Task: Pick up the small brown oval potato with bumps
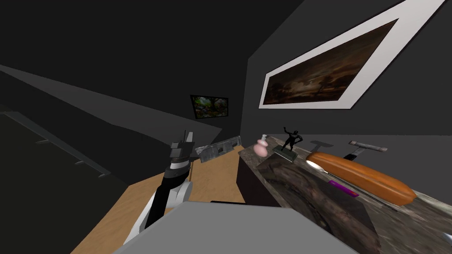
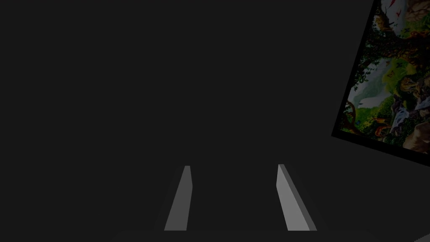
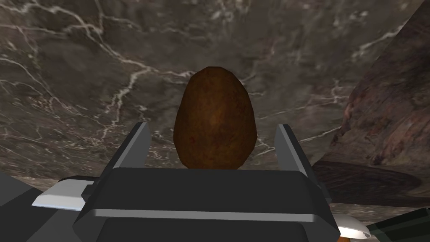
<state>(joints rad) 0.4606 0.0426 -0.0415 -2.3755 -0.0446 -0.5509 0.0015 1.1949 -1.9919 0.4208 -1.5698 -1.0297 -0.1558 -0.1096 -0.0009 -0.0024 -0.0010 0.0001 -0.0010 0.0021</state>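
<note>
Dark marbled stone tops the bench (image 1: 423, 216) at the head view's right, carrying a pink bottle (image 1: 261, 147), a black figurine (image 1: 291, 140) and a long orange-brown shape (image 1: 362, 176); the left claw (image 1: 188, 136) is raised to the bench's left. From the left wrist, its two fingers stand wide apart, holding nothing. From the right wrist, the right claw (image 3: 214, 126) is spread wide around the brown oval potato (image 3: 215, 117), which lies on the bench between the fingers, touching neither.
</note>
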